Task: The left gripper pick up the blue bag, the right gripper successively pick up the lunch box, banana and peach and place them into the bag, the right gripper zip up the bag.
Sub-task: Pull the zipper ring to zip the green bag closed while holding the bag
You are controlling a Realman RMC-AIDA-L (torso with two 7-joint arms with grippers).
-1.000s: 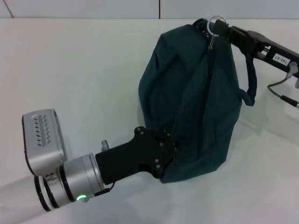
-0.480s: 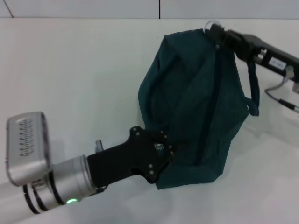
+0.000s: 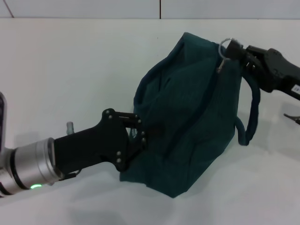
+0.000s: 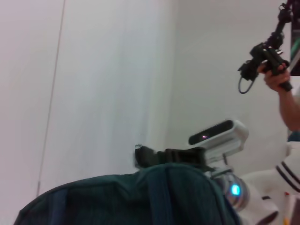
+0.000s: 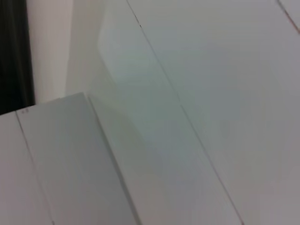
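The blue bag [image 3: 187, 117] hangs over the white table, its zipper line running closed down the middle. My left gripper [image 3: 138, 136] is shut on the fabric at the bag's left side. At the bag's upper right corner my right gripper [image 3: 238, 52] is shut on the silver zipper pull [image 3: 225, 46]. A padded handle [image 3: 253, 112] droops on the bag's right. In the left wrist view the blue bag [image 4: 131, 199] fills the lower part, with the right arm [image 4: 215, 138] behind it. The lunch box, banana and peach are out of view.
The white table [image 3: 70, 70] spreads left of and behind the bag. A person's hand [image 4: 276, 77] holding a black device shows far off in the left wrist view. The right wrist view holds white surfaces and a dark area at the upper left.
My left arm has drawn back to the left, taking the bag's lower side with it. The right gripper and zipper pull have shifted right and slightly down.
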